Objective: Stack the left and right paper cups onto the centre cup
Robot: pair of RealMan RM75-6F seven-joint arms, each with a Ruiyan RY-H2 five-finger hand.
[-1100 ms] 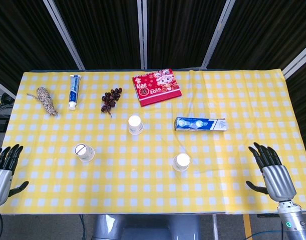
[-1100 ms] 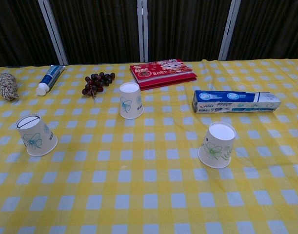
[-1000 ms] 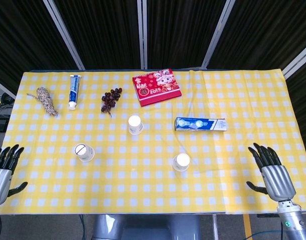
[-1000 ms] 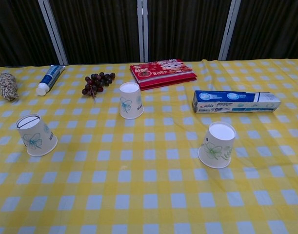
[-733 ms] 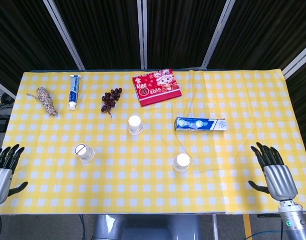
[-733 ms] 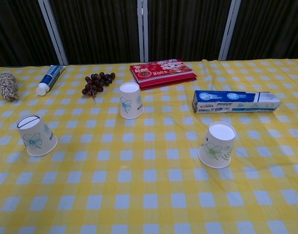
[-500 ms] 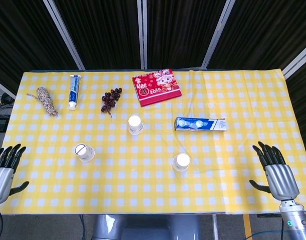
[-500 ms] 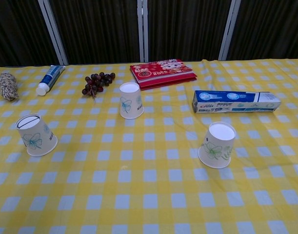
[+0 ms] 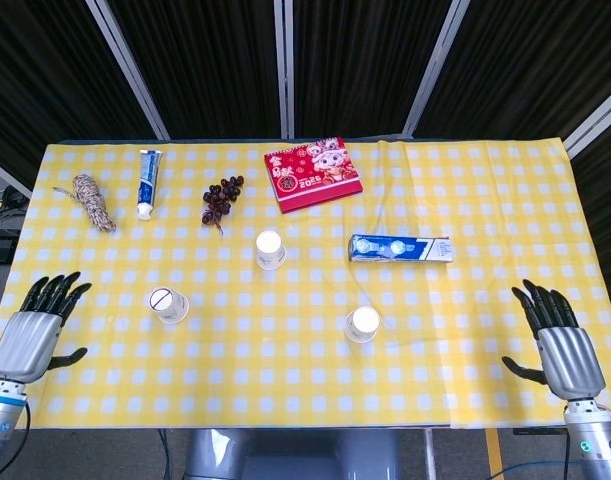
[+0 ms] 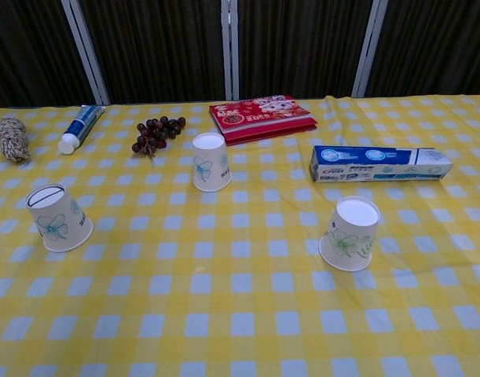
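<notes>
The chest view shows neither hand. In the head view, the right hand point(image 9: 568, 352) at four o'clock and left hand point(image 9: 33, 338) at eight o'clock have forearms cut by the frame's bottom.

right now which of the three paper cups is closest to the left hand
The left paper cup, the one with a dark line across its upturned base. It stands just beyond the open left hand; the centre cup and right cup sit farther across the table.

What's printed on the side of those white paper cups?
A teal-green flower design, clearest in the chest view on the left cup.
</notes>
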